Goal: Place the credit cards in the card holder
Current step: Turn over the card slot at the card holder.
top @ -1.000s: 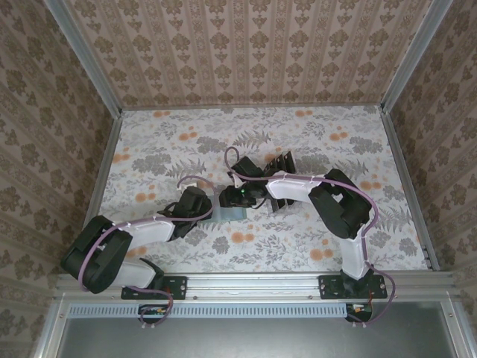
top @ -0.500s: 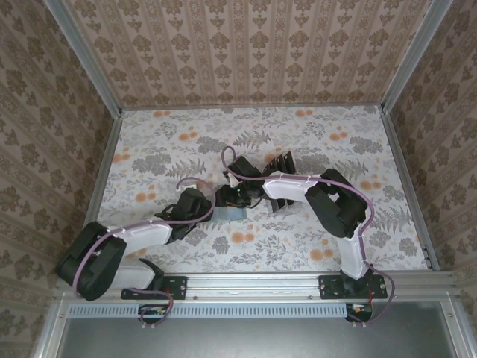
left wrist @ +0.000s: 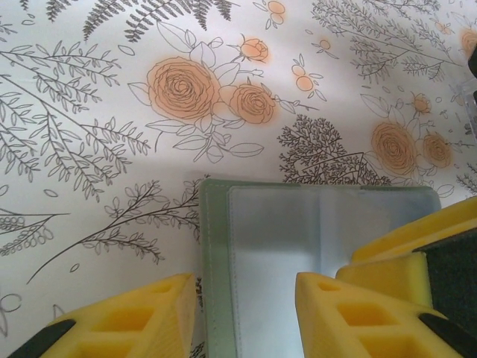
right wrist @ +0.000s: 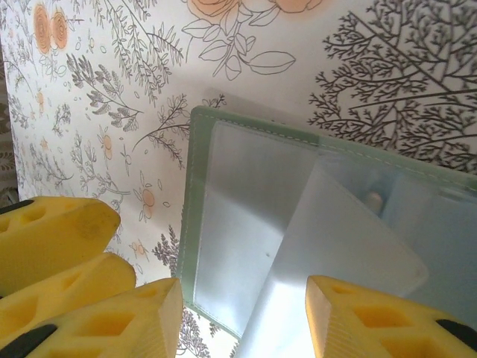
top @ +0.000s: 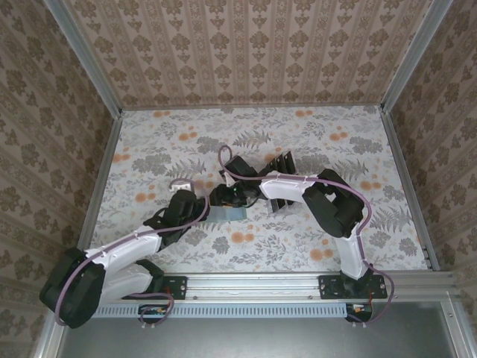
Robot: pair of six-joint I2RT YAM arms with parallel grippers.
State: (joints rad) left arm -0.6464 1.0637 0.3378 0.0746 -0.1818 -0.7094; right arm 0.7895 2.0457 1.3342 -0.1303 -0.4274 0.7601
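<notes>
Where laid flat on the table (top: 298, 246), locate the card holder (top: 231, 215) and note left gripper (left wrist: 242, 287) fingers apart astride its edge, right gripper (right wrist: 244, 287) fingers apart at its raised clear flap (neither pair clamped), credit cards (top: 282, 162) in a rack off to its right.

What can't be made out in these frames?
- Top view: the card holder is mostly covered by the left gripper and right gripper.
- Top view: the credit cards are too small to count.
- Right wrist view: glare on the clear flap hides whether a card sits inside.
- Left wrist view: the holder's near edge runs off the bottom.
</notes>
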